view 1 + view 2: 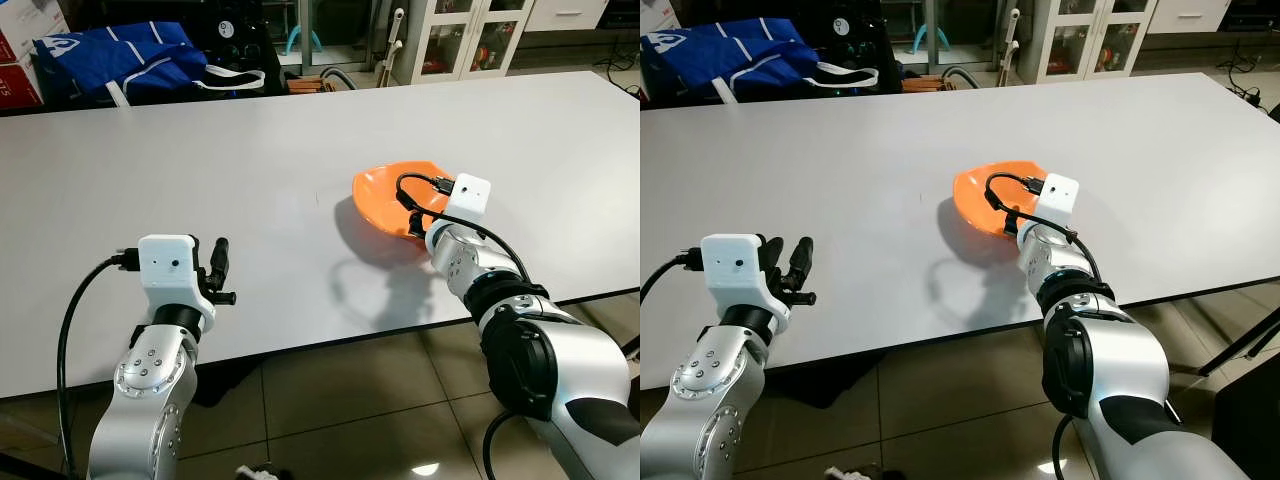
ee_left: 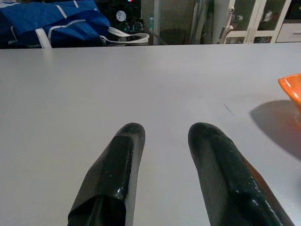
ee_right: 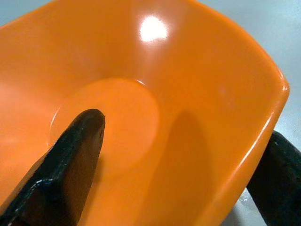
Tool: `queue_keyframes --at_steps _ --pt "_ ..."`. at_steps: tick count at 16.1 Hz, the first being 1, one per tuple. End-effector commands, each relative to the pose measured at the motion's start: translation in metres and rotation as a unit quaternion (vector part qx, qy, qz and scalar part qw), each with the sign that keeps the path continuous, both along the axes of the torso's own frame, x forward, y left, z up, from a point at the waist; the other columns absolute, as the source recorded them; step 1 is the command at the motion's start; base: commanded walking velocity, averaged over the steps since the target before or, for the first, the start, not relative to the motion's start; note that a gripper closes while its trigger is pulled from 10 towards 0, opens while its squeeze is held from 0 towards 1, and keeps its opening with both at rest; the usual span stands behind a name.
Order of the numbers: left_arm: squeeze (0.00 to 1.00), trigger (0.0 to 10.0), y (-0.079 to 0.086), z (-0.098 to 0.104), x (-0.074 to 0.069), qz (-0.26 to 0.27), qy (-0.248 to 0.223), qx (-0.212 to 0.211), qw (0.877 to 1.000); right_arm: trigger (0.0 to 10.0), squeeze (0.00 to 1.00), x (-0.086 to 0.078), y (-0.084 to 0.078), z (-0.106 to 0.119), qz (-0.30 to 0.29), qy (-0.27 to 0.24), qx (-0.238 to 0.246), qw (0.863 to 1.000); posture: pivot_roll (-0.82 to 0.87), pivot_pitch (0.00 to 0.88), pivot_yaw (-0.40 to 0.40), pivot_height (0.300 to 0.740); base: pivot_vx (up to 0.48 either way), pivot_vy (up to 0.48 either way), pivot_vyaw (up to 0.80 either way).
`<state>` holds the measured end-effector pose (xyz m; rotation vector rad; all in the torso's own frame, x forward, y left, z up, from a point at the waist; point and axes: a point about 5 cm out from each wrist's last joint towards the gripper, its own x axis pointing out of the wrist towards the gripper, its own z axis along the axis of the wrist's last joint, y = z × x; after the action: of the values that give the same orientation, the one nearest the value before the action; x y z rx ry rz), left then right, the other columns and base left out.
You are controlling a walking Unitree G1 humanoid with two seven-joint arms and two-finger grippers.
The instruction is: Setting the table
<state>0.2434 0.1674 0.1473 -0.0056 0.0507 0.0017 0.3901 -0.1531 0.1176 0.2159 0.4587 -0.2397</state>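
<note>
An orange bowl point(image 1: 385, 195) stands upright on the right middle of the white table point(image 1: 200, 150) and casts a shadow toward the front edge. My right gripper point(image 3: 183, 132) is shut on the bowl's near rim. One black finger point(image 3: 70, 160) lies inside the bowl and the other finger point(image 3: 277, 174) is outside its wall. My left gripper point(image 1: 220, 265) hovers open over the table's front left, nothing between its fingers point(image 2: 117, 165), well left of the bowl.
A blue bag point(image 1: 120, 55) with white straps lies beyond the table's far left edge. A white glass-door cabinet point(image 1: 470, 35) stands at the back right. Tiled floor point(image 1: 350, 400) runs under the table's front edge.
</note>
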Motion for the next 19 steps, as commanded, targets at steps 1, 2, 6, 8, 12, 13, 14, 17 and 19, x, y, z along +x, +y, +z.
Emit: queue_keyframes --at_steps 1,2,6,8,12,13,14,17,19 --pt "0.0 10.0 0.0 0.004 0.0 0.001 -0.005 -0.002 1.0 10.0 1.0 0.005 0.0 0.01 0.006 -0.022 -0.016 1.0 -0.01 0.004 0.025 0.74 0.0 0.0 0.0" --pt "0.0 10.0 0.0 0.004 0.0 0.0 -0.006 -0.001 1.0 10.0 1.0 0.005 -0.001 0.011 0.005 -0.024 -0.023 0.999 -0.01 0.005 0.025 0.74 0.0 0.0 0.0" --pt "0.0 10.0 0.0 0.004 0.0 0.0 -0.005 -0.001 1.0 10.0 1.0 0.006 -0.002 0.013 0.007 -0.031 -0.036 0.999 -0.02 0.008 0.026 0.74 0.0 0.0 0.0" --pt "0.0 10.0 -0.001 0.003 -0.001 -0.001 -0.004 -0.001 1.0 10.0 1.0 0.005 -0.003 0.013 0.006 -0.03 -0.036 0.999 -0.02 0.013 0.026 0.74 0.0 0.0 0.0" --pt "0.0 10.0 -0.001 0.003 -0.001 -0.001 -0.002 0.0 1.0 10.0 1.0 0.005 -0.003 0.012 0.005 -0.029 -0.04 0.999 -0.02 0.015 0.026 0.74 0.0 0.0 0.0" --pt "0.0 10.0 -0.001 0.003 -0.001 -0.001 -0.002 0.0 1.0 10.0 1.0 0.005 -0.003 0.012 0.005 -0.029 -0.04 0.999 -0.02 0.015 0.026 0.74 0.0 0.0 0.0" --pt "0.0 10.0 -0.001 0.003 -0.001 -0.001 -0.002 0.0 1.0 10.0 1.0 0.005 -0.003 0.012 0.005 -0.029 -0.04 0.999 -0.02 0.015 0.026 0.74 0.0 0.0 0.0" --pt "0.0 10.0 -0.001 0.002 -0.002 -0.003 0.0 0.001 1.0 10.0 1.0 0.001 -0.009 0.004 -0.001 -0.019 -0.068 0.998 -0.02 0.018 0.028 0.74 0.0 0.0 0.0" --pt "0.0 10.0 -0.001 0.002 -0.001 -0.004 0.001 0.001 1.0 10.0 1.0 0.0 -0.018 0.003 -0.008 -0.019 -0.101 0.995 -0.02 0.021 0.031 0.74 0.0 0.0 0.0"
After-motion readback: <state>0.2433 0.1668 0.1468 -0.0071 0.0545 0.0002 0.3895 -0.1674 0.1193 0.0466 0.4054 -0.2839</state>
